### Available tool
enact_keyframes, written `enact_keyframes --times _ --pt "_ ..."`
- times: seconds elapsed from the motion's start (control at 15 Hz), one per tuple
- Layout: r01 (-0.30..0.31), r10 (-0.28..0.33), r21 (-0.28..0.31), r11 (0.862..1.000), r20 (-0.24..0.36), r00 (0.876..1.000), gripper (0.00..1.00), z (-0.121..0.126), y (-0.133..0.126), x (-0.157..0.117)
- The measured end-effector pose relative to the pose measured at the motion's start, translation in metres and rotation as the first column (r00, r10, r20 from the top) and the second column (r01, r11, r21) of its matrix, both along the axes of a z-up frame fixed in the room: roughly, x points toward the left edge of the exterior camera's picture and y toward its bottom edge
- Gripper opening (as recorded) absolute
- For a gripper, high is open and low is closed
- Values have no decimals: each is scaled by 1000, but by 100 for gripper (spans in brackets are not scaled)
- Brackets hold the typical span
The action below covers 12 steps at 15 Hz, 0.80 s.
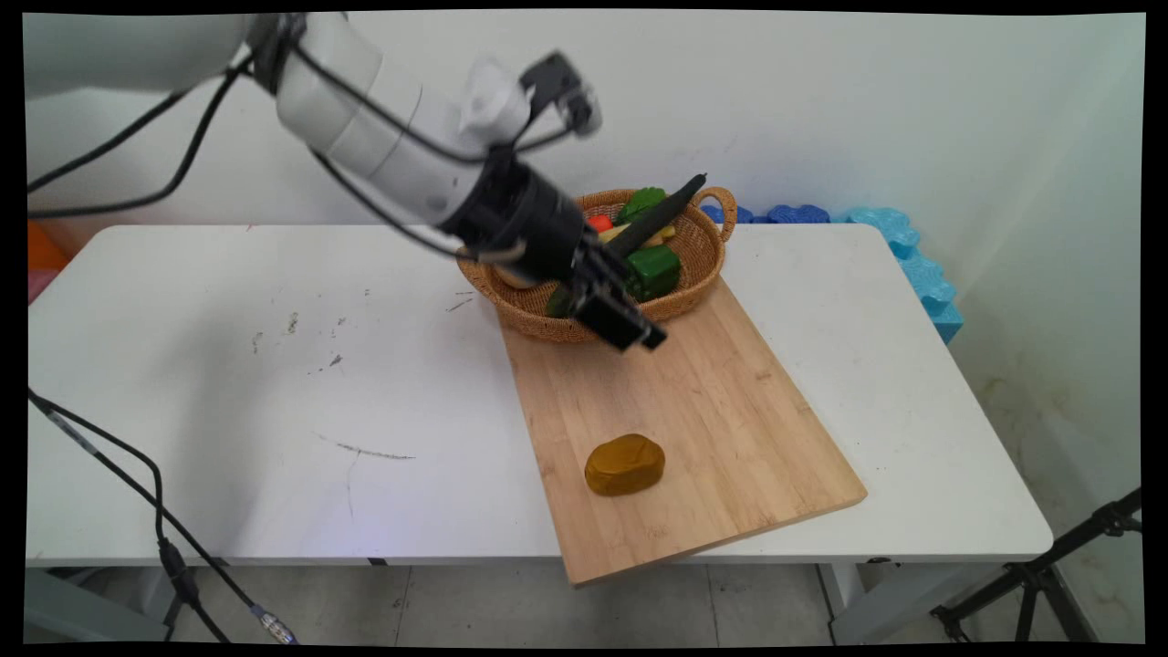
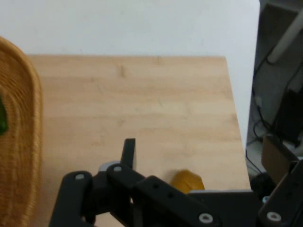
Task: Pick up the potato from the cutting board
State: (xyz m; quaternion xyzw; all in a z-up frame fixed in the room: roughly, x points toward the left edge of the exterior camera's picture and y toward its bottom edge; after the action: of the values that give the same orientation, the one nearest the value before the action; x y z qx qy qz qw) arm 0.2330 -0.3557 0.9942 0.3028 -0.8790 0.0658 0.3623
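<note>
Gripper (image 1: 630,333) hangs above cutting board (image 1: 730,401), just in front of basket (image 1: 538,319) of vegetables, holding nothing; jaws are fully open. Brown potato (image 1: 625,464) lies well apart, nearer board's front edge on the bench (image 1: 274,383).

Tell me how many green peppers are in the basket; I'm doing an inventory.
1 shows: one green pepper at the near right inside the basket. The gripper and arm hide the left part, so more may be there.
</note>
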Motion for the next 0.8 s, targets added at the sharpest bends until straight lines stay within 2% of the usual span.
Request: enact_keyframes --times 0.33,0.8 --pt "38 -40 32 999 41 998 100 -39 18 -4" --pt "42 -50 83 996 104 993 100 -94 26 -14"
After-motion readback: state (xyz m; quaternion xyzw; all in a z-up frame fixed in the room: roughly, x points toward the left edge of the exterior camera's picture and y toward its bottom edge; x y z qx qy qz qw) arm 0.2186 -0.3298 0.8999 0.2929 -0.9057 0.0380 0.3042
